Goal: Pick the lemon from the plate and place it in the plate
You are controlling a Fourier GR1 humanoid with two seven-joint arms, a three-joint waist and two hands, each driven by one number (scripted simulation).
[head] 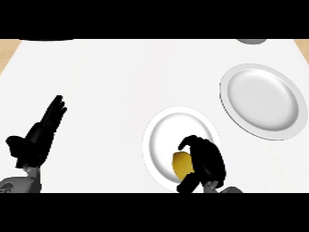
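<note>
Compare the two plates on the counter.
The near plate holds the lemon, with the right hand curled round it; the far plate holds nothing. The far plate looks larger and lies further right. Both are white and round.

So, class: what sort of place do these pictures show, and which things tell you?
Probably a kitchen or dining counter: two white plates, near and far, sit on a white top with wood edging, and the right hand curls round a lemon.
</note>
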